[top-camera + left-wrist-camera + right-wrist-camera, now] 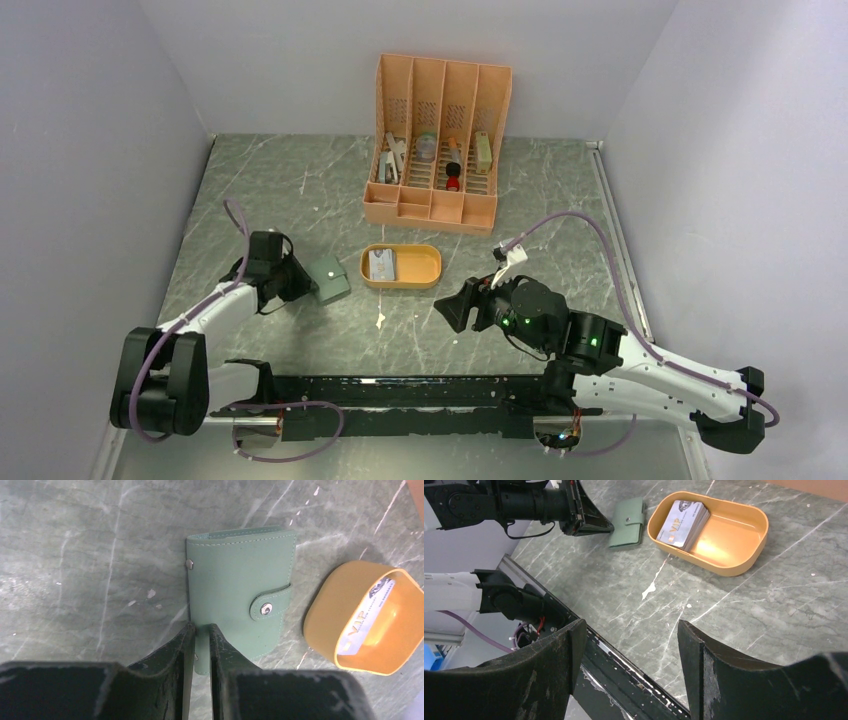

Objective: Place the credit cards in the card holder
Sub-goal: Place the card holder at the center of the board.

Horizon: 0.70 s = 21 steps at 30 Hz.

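The grey-green card holder [330,281] lies closed and snapped on the table, left of the orange oval tray [424,266]. My left gripper [312,282] is shut, its tips against the top of the holder's left edge, not gripping it; in the left wrist view the holder [235,590] shows between the narrow jaws of that gripper [201,628]. The credit cards [381,264] sit stacked in the tray's left end, also in the left wrist view [367,617] and the right wrist view [682,522]. My right gripper [446,310] is open and empty above the table, right of and nearer than the tray; its jaws [631,630] stand wide apart.
A tall orange slotted organizer [437,140] with small items stands at the back, behind the tray. The black rail [400,395] runs along the table's near edge below my right gripper. Grey walls close both sides.
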Available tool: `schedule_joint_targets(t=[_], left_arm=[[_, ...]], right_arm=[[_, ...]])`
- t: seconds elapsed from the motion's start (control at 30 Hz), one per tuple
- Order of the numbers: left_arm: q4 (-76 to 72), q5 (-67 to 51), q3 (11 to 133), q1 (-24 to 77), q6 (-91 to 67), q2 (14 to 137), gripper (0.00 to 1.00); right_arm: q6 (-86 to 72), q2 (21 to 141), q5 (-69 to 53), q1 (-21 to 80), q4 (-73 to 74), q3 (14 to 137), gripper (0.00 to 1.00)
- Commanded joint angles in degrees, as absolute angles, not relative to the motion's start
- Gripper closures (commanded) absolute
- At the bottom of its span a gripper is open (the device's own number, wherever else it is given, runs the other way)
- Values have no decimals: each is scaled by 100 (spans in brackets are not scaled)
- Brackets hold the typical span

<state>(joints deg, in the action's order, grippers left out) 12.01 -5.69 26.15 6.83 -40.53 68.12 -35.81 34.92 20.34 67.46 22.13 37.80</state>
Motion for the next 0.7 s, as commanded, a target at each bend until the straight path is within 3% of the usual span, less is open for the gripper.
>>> schedule_joint_targets(t=[0.0,0.3,0.67], left_arm=[[674,-921,2541,633,-4248,6975,80],[357,-1256,2628,642,-4196,7192,79],[838,-954,2803,642,-4003,6850,70]], right_arm=[[-3637,3487,2066,6737,2113,3735,30],[-3611,3540,2092,6733,2142,3762,30],[-3583,3544,2125,6732,2166,3811,30]])
